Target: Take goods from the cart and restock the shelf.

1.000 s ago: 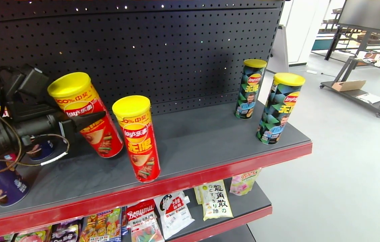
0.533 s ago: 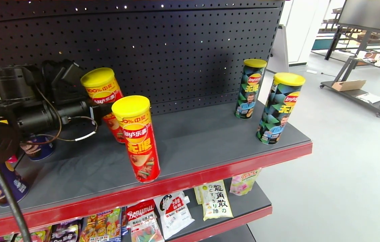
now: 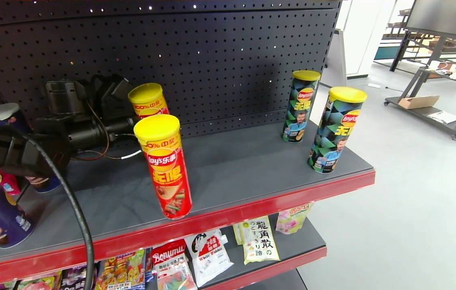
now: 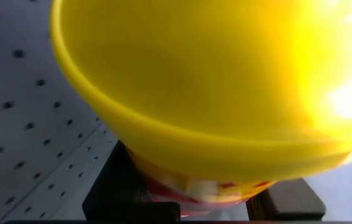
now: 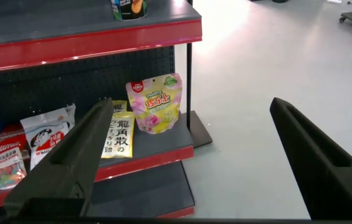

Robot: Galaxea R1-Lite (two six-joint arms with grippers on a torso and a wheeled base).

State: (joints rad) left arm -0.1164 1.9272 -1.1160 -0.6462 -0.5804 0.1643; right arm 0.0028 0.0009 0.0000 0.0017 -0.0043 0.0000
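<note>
We are gripping a red chip can [image 3: 148, 100] in our left end effector [image 3: 131, 125], clamped on its sides. The can is being held at the back of the top shelf [image 3: 232, 169], close to the pegboard [image 3: 211, 60], just behind another red can [image 3: 166, 169] (its base is hidden). Our right end effector [image 5: 191, 109] is hanging spread wide, holding nothing, facing snack bags [image 5: 154, 102] on the lower shelf.

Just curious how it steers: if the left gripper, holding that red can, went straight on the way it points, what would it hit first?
Most likely the green chip can at the back of the shelf, with the red can in the left gripper touching first; depth is hard to judge.
</note>
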